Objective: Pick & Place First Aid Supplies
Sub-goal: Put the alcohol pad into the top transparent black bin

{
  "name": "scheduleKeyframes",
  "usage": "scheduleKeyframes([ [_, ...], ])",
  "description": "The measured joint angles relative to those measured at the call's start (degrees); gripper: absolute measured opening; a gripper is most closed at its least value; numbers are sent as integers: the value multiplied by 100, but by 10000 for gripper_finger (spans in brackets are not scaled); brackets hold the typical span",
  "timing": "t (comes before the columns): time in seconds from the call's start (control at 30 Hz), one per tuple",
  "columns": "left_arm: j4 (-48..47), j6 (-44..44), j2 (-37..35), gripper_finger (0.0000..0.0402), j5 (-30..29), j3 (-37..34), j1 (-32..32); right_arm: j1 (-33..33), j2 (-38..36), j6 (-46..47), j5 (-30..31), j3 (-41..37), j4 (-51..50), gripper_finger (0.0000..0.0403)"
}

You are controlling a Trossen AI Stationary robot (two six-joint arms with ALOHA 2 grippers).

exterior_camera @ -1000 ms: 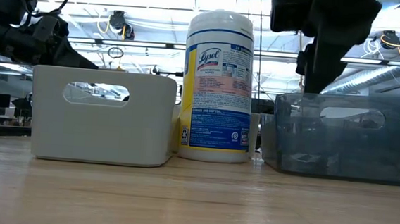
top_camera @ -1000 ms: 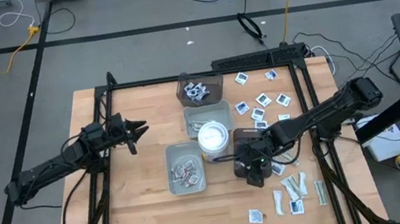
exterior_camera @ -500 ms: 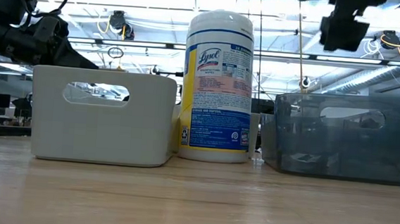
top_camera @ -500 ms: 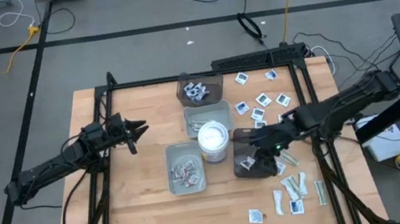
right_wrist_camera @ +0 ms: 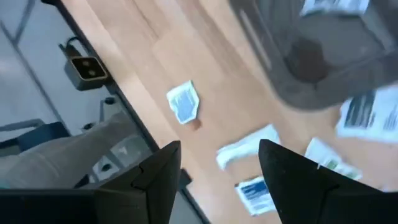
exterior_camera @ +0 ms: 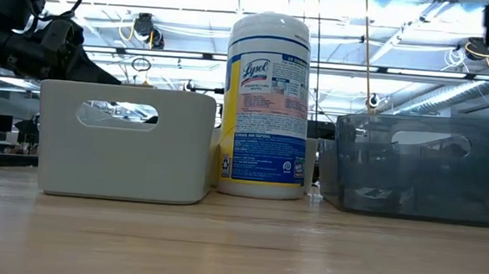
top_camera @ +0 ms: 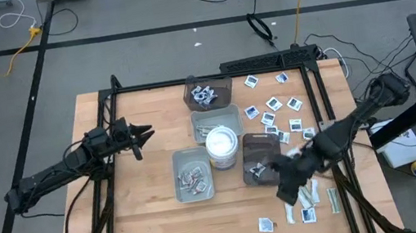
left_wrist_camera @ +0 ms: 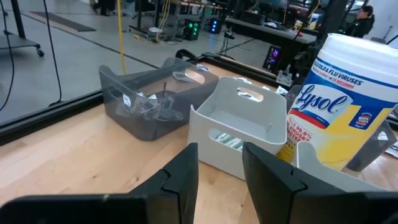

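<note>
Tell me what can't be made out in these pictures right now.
- Print on the first aid supplies: too small in the high view, blurred in the right wrist view.
- Contents of the grey tray: hidden by its wall in the low view.
- Right end effector: blurred in the high view; the low view's upper edge cuts that arm off.
- Left end effector: tiny in the high view.

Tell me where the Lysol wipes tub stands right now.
In the high view the Lysol tub stands upright near the table's middle, ringed by a grey tray, a second grey tray and a dark tray.
</note>
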Motion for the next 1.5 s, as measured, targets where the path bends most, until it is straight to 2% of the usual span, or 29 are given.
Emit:
scheduleKeyframes([
  [0.2, -17, 0, 0, 129, -2, 0, 0, 583, 904, 998, 0, 693, -8, 210],
  [0.4, -17, 0, 0, 129, -2, 0, 0, 836, 1910, 1933, 12, 1514, 38, 210],
  [0.6, -15, 0, 0, 129, -2, 0, 0, 938, 2747, 2676, 68, 1871, 443, 210],
  [0.83, -17, 2, 0, 129, -4, 0, 0, 991, 3300, 3324, 358, 1947, 309, 210],
  [1.0, -17, 2, 0, 129, -4, 0, 0, 989, 3506, 3341, 457, 1943, 186, 210],
  [1.5, -17, 0, 0, 129, -4, 0, 0, 989, 4067, 2389, 608, 1945, 306, 209],
])
